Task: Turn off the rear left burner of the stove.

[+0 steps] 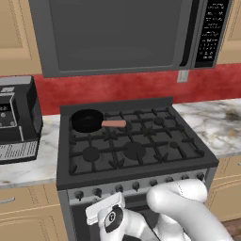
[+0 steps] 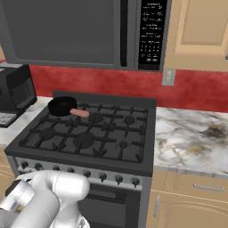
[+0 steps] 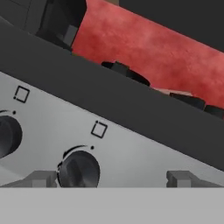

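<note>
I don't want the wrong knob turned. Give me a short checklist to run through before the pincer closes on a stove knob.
1. Pincer open: ok, tips stand wide apart.
2. Knob between the tips: ok, though near the left tip, off centre.
3. Tips clear of the second knob: ok.
4. That knob belongs to the rear left burner: cannot tell; the square marks above the knobs are unreadable.
5. Skillet clear of the arm: ok, it sits at the back of the stove.
</note>
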